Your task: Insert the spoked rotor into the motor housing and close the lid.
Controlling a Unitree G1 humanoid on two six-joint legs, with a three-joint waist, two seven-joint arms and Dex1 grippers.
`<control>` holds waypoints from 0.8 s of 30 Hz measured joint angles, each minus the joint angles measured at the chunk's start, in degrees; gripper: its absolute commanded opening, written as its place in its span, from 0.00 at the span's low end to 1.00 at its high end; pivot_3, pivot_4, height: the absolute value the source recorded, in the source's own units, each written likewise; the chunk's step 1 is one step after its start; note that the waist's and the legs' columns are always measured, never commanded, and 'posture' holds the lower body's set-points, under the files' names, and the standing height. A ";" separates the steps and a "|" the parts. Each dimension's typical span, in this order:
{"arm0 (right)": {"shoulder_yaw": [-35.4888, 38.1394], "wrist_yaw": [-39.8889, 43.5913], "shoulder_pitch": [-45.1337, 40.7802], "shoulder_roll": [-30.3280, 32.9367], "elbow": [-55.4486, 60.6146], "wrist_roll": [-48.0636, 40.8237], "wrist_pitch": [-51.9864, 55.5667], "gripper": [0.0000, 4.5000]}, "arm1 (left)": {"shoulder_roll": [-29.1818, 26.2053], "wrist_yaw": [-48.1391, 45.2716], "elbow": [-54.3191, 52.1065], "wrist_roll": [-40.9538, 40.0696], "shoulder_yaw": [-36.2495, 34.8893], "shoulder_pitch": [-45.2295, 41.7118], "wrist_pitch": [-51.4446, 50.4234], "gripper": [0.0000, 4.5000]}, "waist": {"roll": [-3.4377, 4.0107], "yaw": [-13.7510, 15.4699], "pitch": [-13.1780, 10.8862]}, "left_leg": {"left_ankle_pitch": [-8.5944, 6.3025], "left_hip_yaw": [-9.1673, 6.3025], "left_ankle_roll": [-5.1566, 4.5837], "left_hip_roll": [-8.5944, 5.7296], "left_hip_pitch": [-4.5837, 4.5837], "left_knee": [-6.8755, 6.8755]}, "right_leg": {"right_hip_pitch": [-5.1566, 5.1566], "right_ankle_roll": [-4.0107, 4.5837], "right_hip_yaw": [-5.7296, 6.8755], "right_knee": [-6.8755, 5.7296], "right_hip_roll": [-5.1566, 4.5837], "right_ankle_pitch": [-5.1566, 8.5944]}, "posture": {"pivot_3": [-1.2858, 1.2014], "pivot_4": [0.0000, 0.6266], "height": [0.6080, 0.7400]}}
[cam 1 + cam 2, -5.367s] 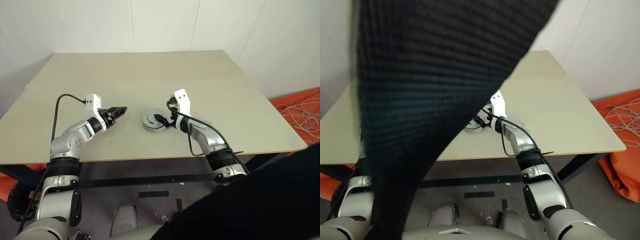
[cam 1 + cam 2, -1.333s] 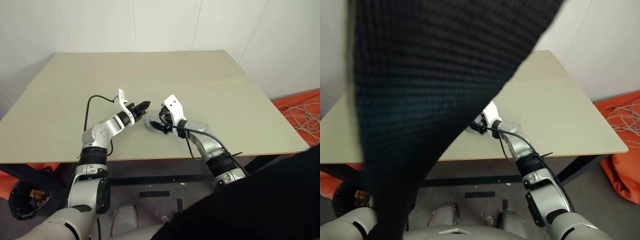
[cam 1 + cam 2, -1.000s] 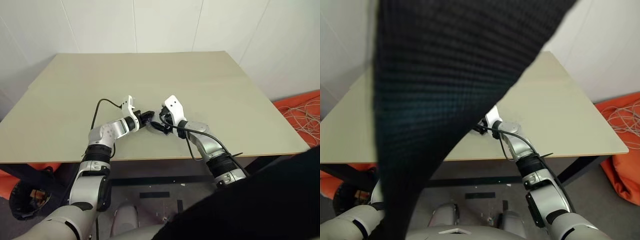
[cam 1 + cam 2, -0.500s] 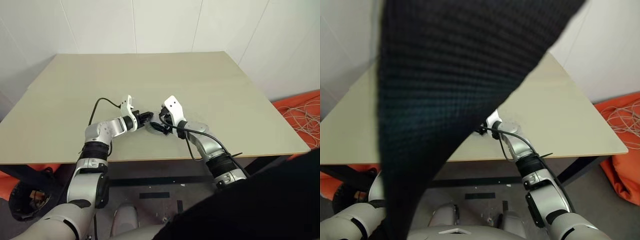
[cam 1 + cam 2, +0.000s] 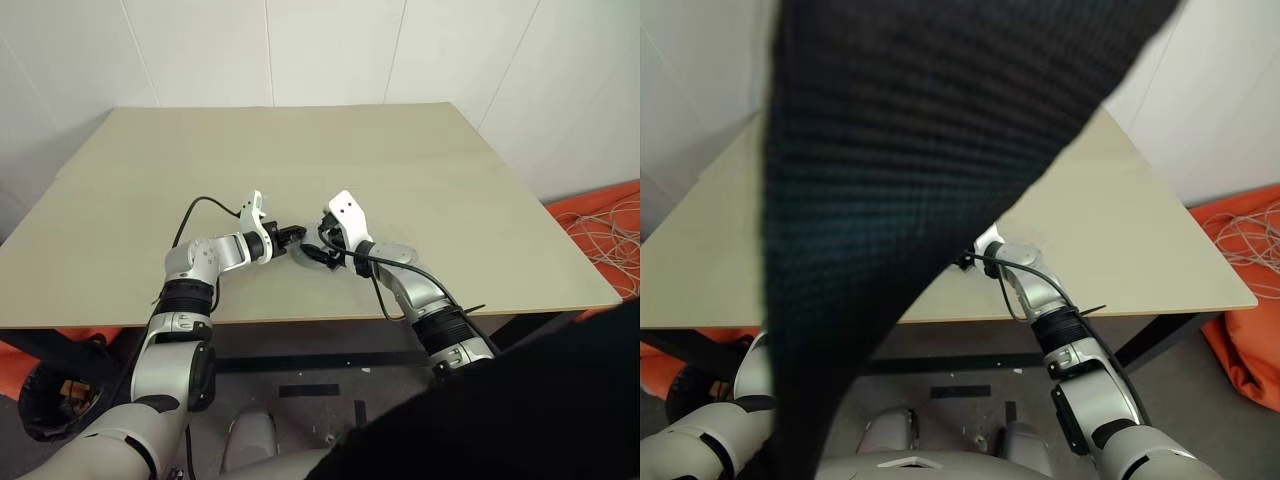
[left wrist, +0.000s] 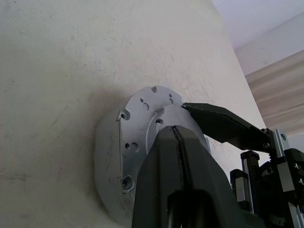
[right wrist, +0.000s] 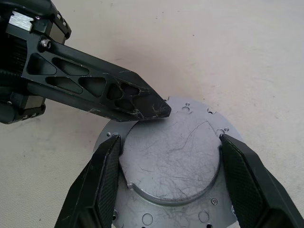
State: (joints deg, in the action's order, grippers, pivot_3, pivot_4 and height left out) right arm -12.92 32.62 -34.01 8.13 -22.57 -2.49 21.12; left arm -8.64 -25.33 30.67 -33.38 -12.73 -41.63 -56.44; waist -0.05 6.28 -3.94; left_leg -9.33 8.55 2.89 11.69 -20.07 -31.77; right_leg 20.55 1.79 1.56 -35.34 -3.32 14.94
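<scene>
Lid (image 7: 173, 156) sits between spread right fingers (image 7: 107, 173); closed left fingers (image 7: 142, 104) touch its edge

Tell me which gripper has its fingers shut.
The left gripper: fingers pressed together, tip on the lid. The right gripper straddles the lid, fingers apart.

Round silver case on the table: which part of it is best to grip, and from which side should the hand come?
Grip the round silver case across its raised middle disc, coming from above at a slant, the way the open right hand already straddles it. The flat rim lies low on the table and offers little edge. The shut left hand occupies the opposite side.
</scene>
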 measured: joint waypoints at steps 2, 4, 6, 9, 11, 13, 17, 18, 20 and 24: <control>0.00 0.00 0.00 0.00 0.14 0.00 0.20 0.70 | 0.01 -0.01 -0.02 0.00 -0.01 -0.01 -0.06 0.00 | 0.00 0.00 0.00 | 0.00 0.00 0.00 -0.01 0.00 0.11 | 0.00 0.00 0.00 0.08 0.00 0.00 | 0.52 0.00 1.00; 0.06 0.00 0.00 0.00 0.36 -0.16 0.61 0.70 | 0.00 -0.06 -0.04 0.00 -0.01 -0.01 -0.09 0.00 | 0.00 0.00 0.00 | 0.00 0.00 0.00 -0.01 0.01 0.20 | 0.00 0.00 0.00 0.15 0.00 0.00 | 0.52 0.00 1.00; 0.52 -0.03 -0.01 -0.01 0.65 -0.57 1.30 0.92 | 0.00 -0.12 -0.08 0.00 -0.02 -0.01 -0.11 0.00 | 0.00 0.04 0.00 | 0.00 0.00 0.01 -0.02 0.01 0.27 | 0.00 0.00 0.00 0.21 0.00 0.00 | 0.52 0.00 1.00; 1.60 -0.23 -0.13 0.21 0.69 -0.96 2.14 0.99 | 0.10 -0.50 -0.11 -0.06 -0.02 0.00 -0.43 0.00 | 0.00 0.30 0.01 | 0.01 0.01 0.01 -0.02 0.01 0.44 | -0.05 -0.01 0.00 0.41 -0.01 -0.01 | 0.52 0.00 1.00; 1.55 -0.16 -0.13 0.24 1.10 -0.98 2.21 0.99 | 0.13 -0.50 -0.04 -0.07 -0.07 -0.12 -0.46 0.00 | 0.01 0.57 0.01 | 0.01 0.02 0.02 -0.01 0.00 0.48 | -0.04 -0.02 0.00 0.46 0.00 -0.03 | 0.52 0.00 1.00; 1.48 -0.09 -0.13 0.24 1.32 -0.97 2.36 0.99 | 0.20 -0.50 0.05 -0.08 -0.25 -0.21 -0.47 0.00 | 0.01 0.72 0.01 | 0.01 0.03 0.02 -0.01 0.00 0.53 | -0.02 -0.01 0.00 0.50 0.01 -0.03 | 0.52 0.00 1.00; 1.62 1.48 -0.03 1.03 3.25 -2.13 4.43 0.99 | 0.22 -0.70 0.21 -0.22 -0.30 -0.32 -0.64 0.00 | 0.02 0.89 0.01 | 0.01 0.04 0.02 -0.01 -0.02 0.55 | -0.02 -0.02 0.00 0.52 0.00 -0.03 | 0.52 0.00 1.00; 1.85 2.00 -0.03 1.23 3.77 -2.51 4.94 0.99 | 0.20 -0.71 0.25 -0.24 -0.32 -0.35 -0.76 0.00 | 0.02 0.90 0.01 | 0.01 0.03 0.02 -0.02 -0.02 0.55 | -0.02 -0.02 0.00 0.53 0.00 -0.03 | 0.52 0.00 1.00; 2.90 3.48 -0.05 1.77 6.11 -4.21 6.53 0.99 | 0.11 -0.79 0.34 -0.28 -0.36 -0.43 -1.03 0.00 | 0.02 0.94 0.00 | 0.01 0.03 0.02 -0.01 -0.03 0.59 | 0.00 -0.02 -0.01 0.58 0.00 -0.03 | 0.52 0.00 1.00; 4.36 6.76 -0.52 3.25 12.09 -8.02 9.49 0.99 | -0.09 -0.93 0.51 -0.30 -0.45 -0.64 -1.07 0.00 | 0.02 1.00 0.00 | 0.02 0.03 0.02 -0.01 -0.03 0.60 | 0.00 0.05 -0.01 0.59 0.01 -0.07 | 0.52 0.00 1.00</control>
State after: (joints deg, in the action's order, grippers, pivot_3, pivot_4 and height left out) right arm -8.56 39.38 -34.53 11.38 -10.48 -10.51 30.61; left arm -8.73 -26.25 31.19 -33.68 -13.18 -42.26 -57.50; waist -0.03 7.27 -3.93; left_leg -9.31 8.58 2.92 11.68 -20.11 -31.17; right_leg 20.55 1.84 1.55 -34.75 -3.31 14.86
